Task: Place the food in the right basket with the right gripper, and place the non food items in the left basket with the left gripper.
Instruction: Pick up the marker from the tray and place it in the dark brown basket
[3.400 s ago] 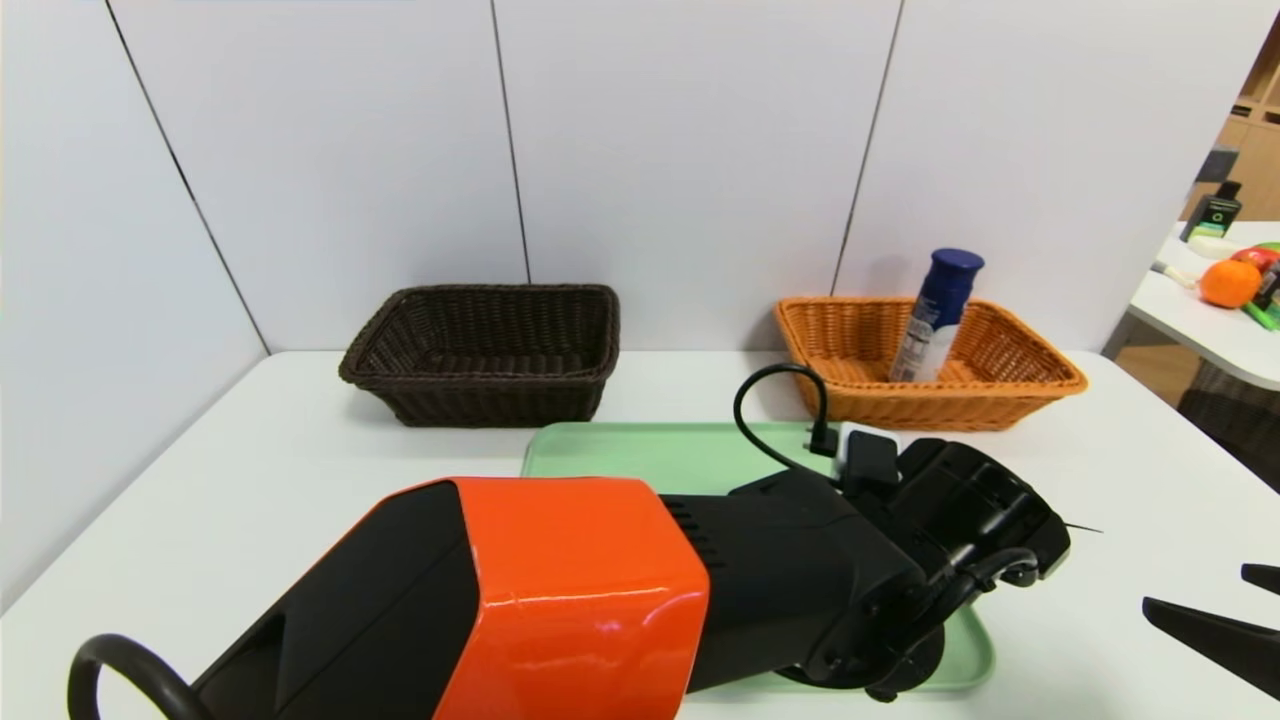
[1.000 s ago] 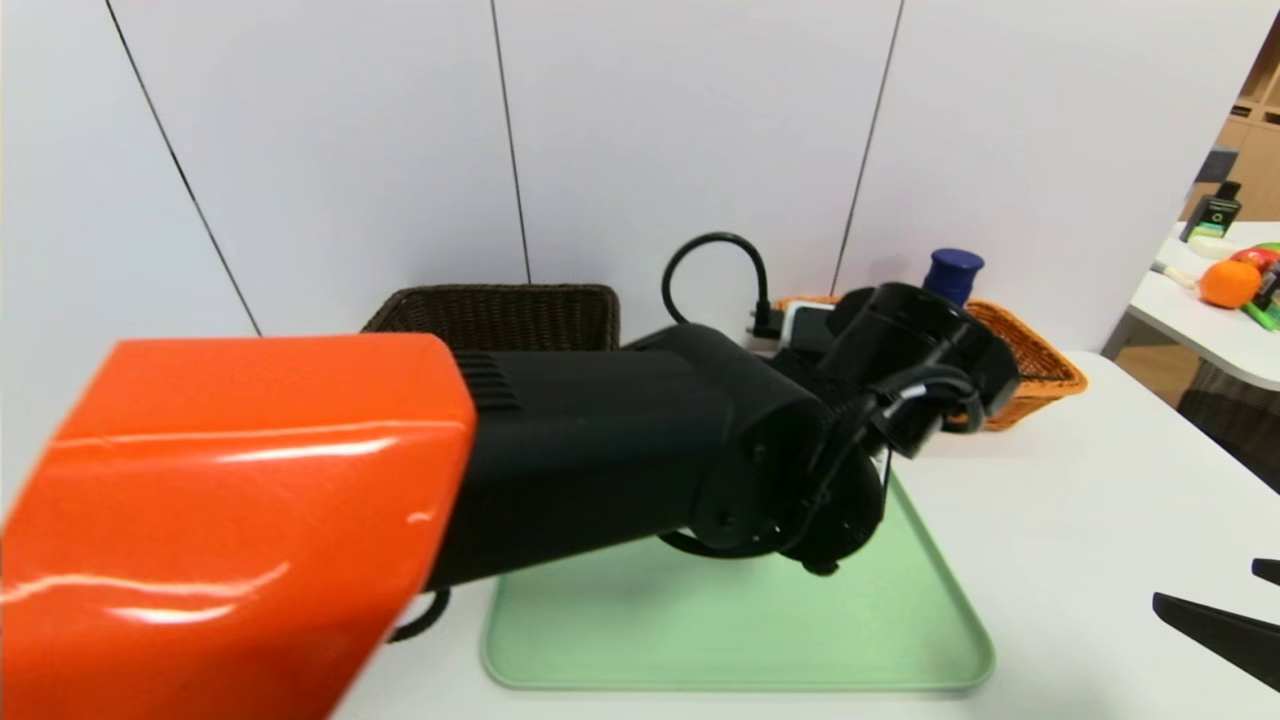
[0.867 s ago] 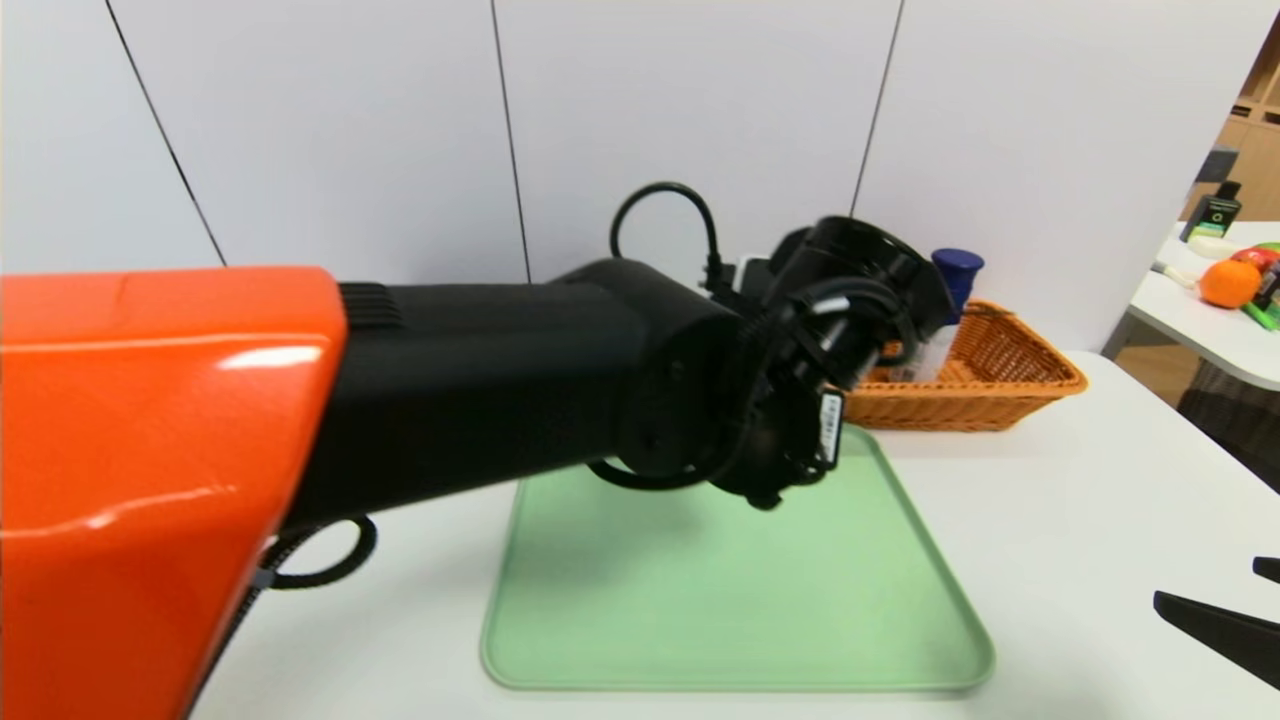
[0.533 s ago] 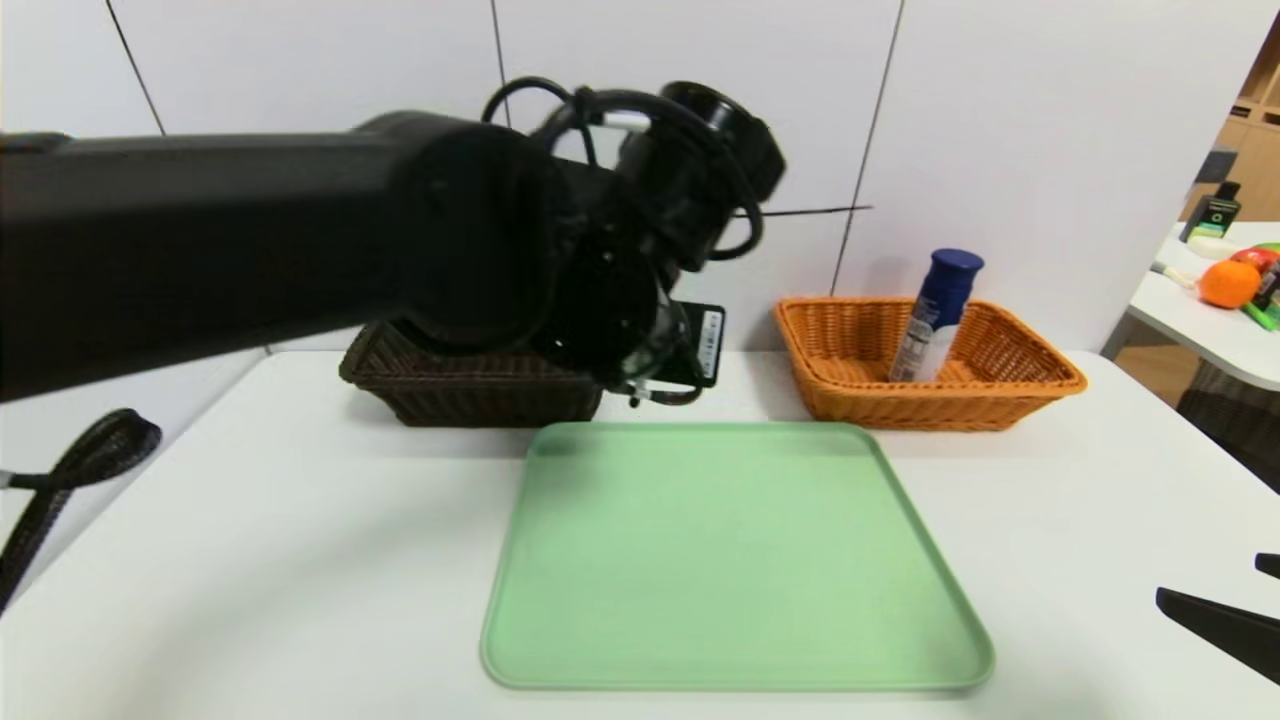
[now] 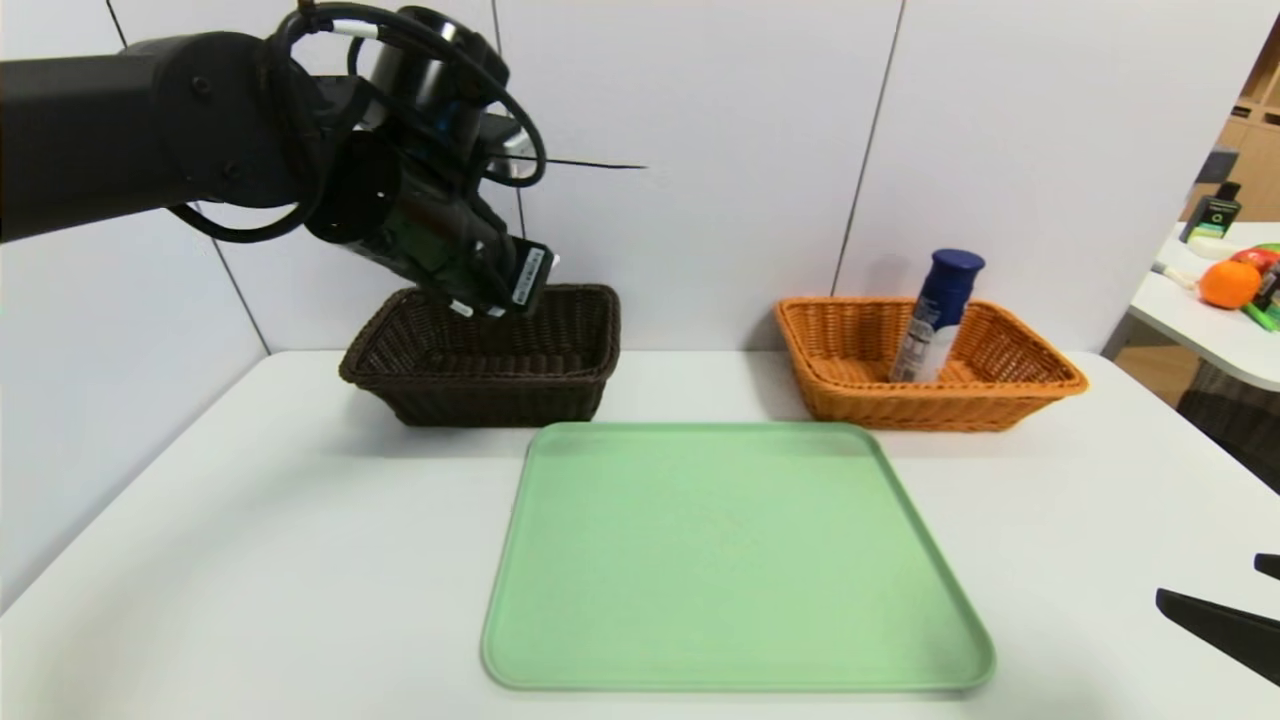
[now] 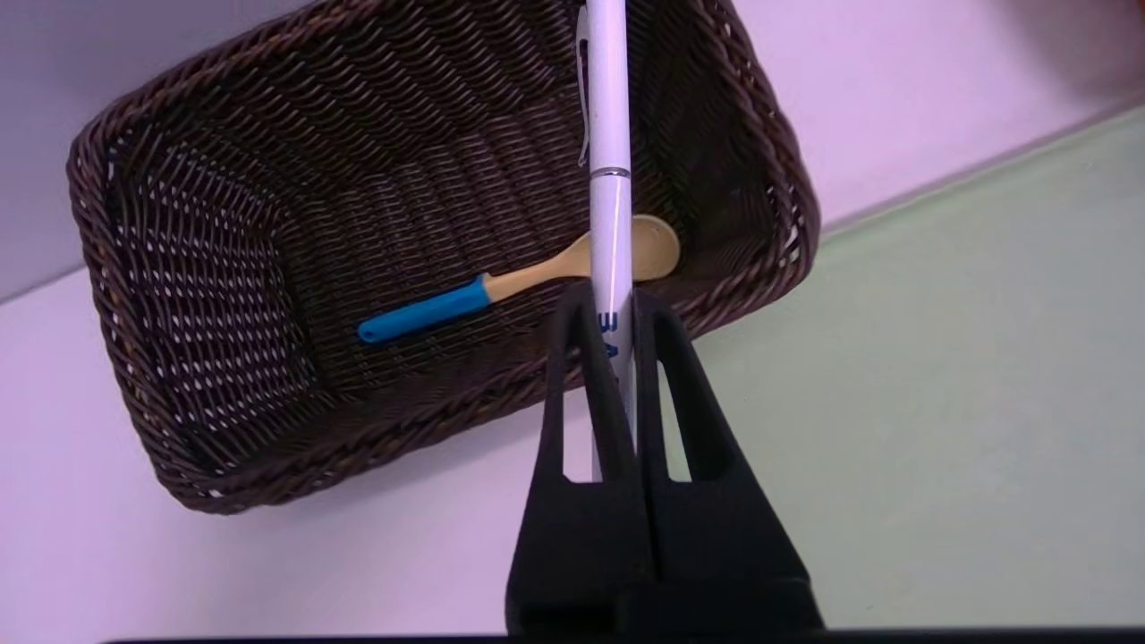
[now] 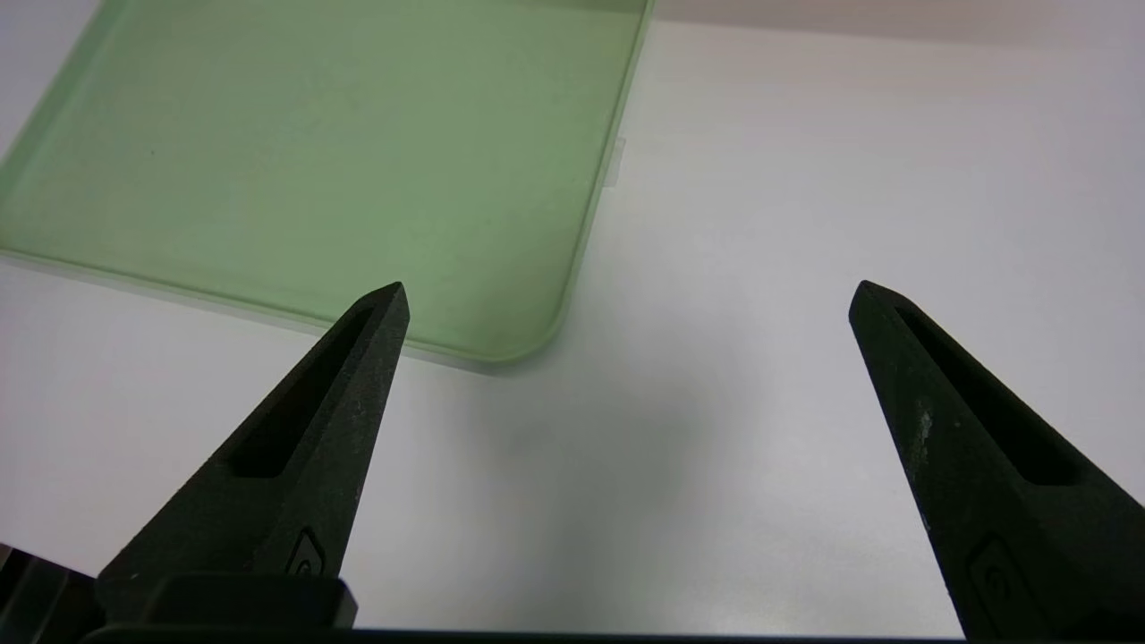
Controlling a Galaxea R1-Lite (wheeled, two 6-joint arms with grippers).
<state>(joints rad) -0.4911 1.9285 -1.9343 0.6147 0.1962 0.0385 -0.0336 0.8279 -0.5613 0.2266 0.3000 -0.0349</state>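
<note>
Over at the upper left of the head view, the dark brown basket has a spoon lying in it, blue handle and pale bowl. The left gripper is above that basket, its fingers pinched on a white pen. In the orange basket, upper right, a blue-capped canister stands tilted, its top above the rim. The green tray sits lower centre. Down at the lower right edge, the right gripper is parked, spread wide.
</note>
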